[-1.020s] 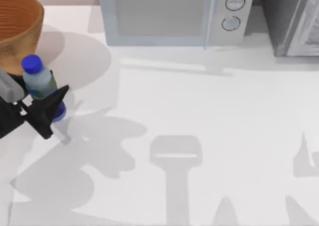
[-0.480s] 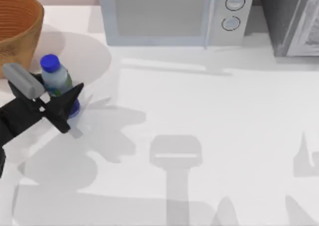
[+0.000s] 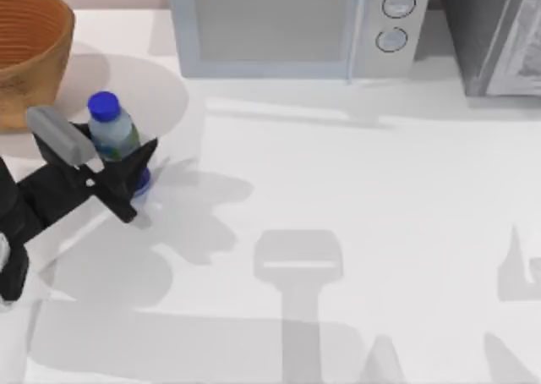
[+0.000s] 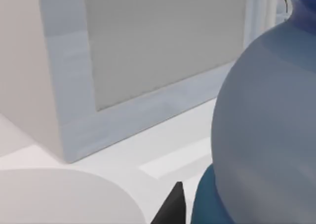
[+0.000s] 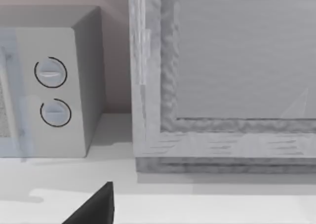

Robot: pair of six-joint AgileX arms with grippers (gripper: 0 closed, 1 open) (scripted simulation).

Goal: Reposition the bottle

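The bottle (image 3: 114, 134) is small and clear, with a round blue cap, a blue base and a green-blue label. It stands roughly upright at the table's left, in front of the wicker basket. My left gripper (image 3: 125, 160) is shut on the bottle low on its body, with one dark finger (image 3: 138, 162) showing on its right side. In the left wrist view the bottle (image 4: 266, 130) looms close, with the microwave (image 4: 148, 61) behind it. My right arm is parked off the table's right side.
A wicker basket (image 3: 30, 54) sits at the back left. The microwave (image 3: 292, 24) stands along the back edge, and a grey cabinet (image 3: 499, 33) is at the back right, seen close in the right wrist view (image 5: 222, 76). Bare white table (image 3: 338, 198) spreads to the right.
My left gripper has carried the bottle to the right and toward the back of the table, away from the left edge. It stays shut on the bottle throughout.
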